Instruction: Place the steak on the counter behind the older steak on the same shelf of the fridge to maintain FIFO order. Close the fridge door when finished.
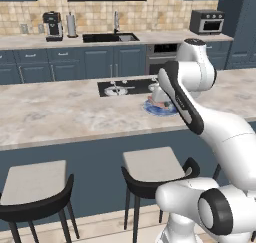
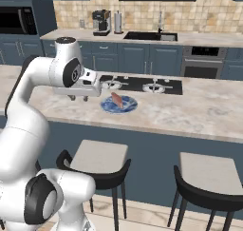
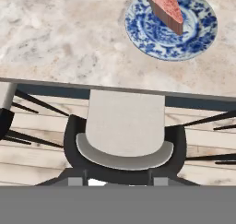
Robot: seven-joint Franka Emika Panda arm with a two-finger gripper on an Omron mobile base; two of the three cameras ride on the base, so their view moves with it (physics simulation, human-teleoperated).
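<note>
Beige marbled stone makes the long worktop (image 1: 55, 112), the biggest thing here, and it sits on a dark blue base. A black cooktop (image 2: 142, 84) is set into it on the far side. Behind it runs a wall counter (image 1: 50, 41) with a sink (image 1: 110, 37), a coffee machine (image 1: 53, 26) and a small oven (image 1: 207, 21).

Two stools (image 2: 100, 158) with pale seats and dark frames stand in front of the worktop.

A blue and white plate (image 2: 118, 104) lies on the worktop, near the cooktop. The steak (image 2: 117, 100) is on the plate. In the left base view the arm hides most of the steak. The right base view shows it as a pink slab. The hand view shows it best: it stands tilted up on its edge, red on top, with a stool seat under the worktop's edge.

The hand (image 2: 79, 97) hangs over the worktop, just beside the plate, apart from the steak. It is open and holds nothing.
</note>
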